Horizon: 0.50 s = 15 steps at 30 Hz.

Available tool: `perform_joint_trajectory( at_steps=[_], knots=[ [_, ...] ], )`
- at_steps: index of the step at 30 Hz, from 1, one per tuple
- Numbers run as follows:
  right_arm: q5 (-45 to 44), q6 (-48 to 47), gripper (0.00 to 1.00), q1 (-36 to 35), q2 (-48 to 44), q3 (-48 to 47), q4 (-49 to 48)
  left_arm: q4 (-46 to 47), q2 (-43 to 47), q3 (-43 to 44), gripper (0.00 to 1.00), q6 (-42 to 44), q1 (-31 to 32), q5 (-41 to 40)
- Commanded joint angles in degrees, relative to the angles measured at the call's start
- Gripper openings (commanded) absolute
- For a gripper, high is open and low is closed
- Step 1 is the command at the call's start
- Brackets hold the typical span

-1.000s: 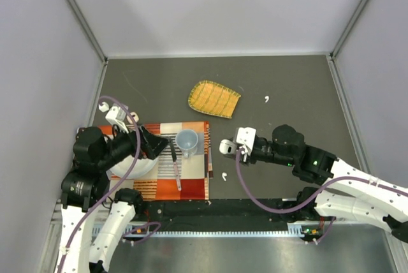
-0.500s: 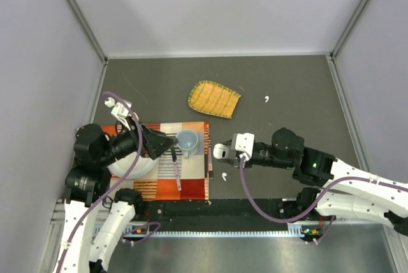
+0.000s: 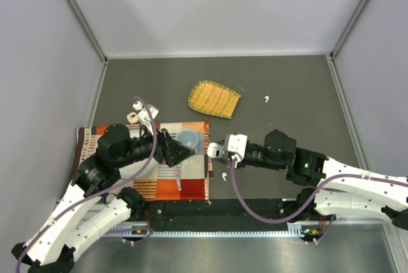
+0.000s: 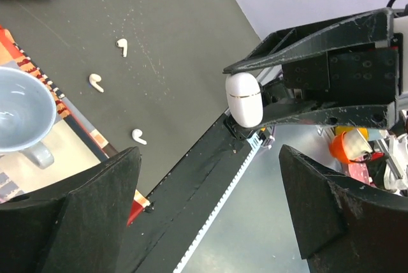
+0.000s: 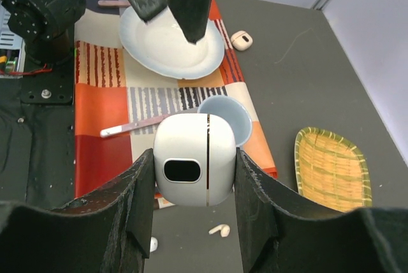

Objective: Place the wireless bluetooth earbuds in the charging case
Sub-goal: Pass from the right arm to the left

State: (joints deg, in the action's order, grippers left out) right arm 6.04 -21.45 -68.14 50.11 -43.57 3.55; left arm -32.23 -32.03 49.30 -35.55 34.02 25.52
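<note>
Right tool (image 5: 191,177) clamps case (image 5: 194,158) beside cup (image 5: 223,117); left tool (image 4: 204,209) wide

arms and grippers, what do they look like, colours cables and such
Both arms have white lower links and black upper joints and wrists. A purple cable loops along each. The left gripper has wide, matte black wedge-shaped fingers; the right gripper has the same black fingers. A white camera block sits on the right wrist, and a green light glows on the right arm.
</note>
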Motion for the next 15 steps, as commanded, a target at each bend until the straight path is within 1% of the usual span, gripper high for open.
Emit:
perform_joint_trajectory(
  at_steps=[1, 2, 5, 7, 11, 12, 15],
  knots=[
    [-1.1, 0.6, 0.00, -1.5, 0.1, -2.1, -5.7, 8.8, -3.2, 0.5, 0.94, -1.9, 4.8, -7.6],
    [-1.2, 0.7, 0.00, -1.9, 0.3, -2.2, -6.5, 9.3, -4.1, 0.6, 0.93, -2.2, 7.1, -8.3],
    [-2.0, 0.7, 0.00, -2.9, 0.6, -2.4, -7.3, 10.5, -6.4, 0.8, 0.93, -2.0, 11.8, -13.7],
    [-2.4, 0.8, 0.00, -3.1, 0.9, -2.4, -7.4, 13.8, -7.1, 0.3, 0.92, -2.6, 13.4, -15.4],
    [-3.1, 1.2, 0.00, -3.7, 1.0, -2.2, -7.7, 15.7, -9.3, 0.5, 0.85, -2.3, 15.1, -17.5],
    [-3.3, 1.6, 0.00, -3.8, 0.8, -2.1, -7.9, 15.7, -9.8, 0.5, 0.81, -2.2, 15.5, -18.0],
    [-3.8, 2.1, 0.00, -3.9, 0.4, -1.9, -8.5, 16.0, -10.4, 0.4, 0.77, -2.2, 16.1, -17.7]
  ],
)
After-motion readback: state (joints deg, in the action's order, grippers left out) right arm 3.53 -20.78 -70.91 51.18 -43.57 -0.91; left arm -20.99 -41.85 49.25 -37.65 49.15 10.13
